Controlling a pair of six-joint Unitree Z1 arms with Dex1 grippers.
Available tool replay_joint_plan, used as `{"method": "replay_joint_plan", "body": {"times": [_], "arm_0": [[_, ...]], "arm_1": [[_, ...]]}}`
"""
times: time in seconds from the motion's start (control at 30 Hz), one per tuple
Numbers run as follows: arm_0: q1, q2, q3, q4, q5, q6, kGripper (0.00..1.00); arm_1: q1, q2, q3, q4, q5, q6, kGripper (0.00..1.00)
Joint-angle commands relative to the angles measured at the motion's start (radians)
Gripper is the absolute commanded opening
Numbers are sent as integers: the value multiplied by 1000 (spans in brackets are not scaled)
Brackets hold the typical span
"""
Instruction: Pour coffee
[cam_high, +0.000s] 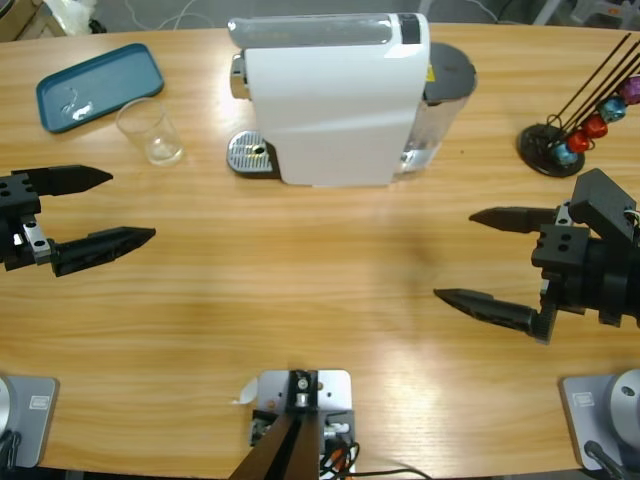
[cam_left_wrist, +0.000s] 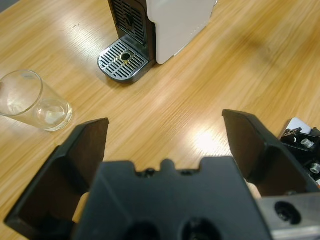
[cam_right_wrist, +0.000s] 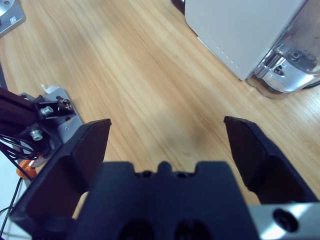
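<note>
Both my grippers hang wide and empty over bare wood: the left gripper (cam_high: 98, 208) near the glass (cam_high: 150, 131), the right gripper (cam_high: 490, 262) out by the coffee machine (cam_high: 335, 95). I judge they wait clear of everything. My left wrist view shows the glass (cam_left_wrist: 33, 100) apart from the drip tray (cam_left_wrist: 123, 60); I can't make out coffee in it. Only overhead do I see the blue tray (cam_high: 98, 85) and capsule rack (cam_high: 575, 125).

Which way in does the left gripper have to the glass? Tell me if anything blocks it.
Probably yes, a free path. The left gripper is open, and only bare table lies between it and the glass. The coffee machine and blue tray stand off to the sides.
</note>
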Motion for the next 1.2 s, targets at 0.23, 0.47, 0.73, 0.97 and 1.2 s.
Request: {"method": "replay_joint_plan", "body": {"times": [0.23,0.47,0.73,0.97,1.2], "arm_0": [[-9,-4,4,15,-12,-73,977],[-9,-73,-157,283,-19,-228,991],[243,75,-312,195,-469,-437,812],[440,335,-316,-156,-728,-752,698],[454,518,-325,-399,-755,-898,678]], "arm_1": [[8,18,0,-9,22,-10,1000],[8,27,-1,-10,26,-10,1000],[8,25,-1,-9,28,-10,1000],[8,18,-1,-10,32,-10,1000],[8,13,-1,-10,35,-10,1000]]}}
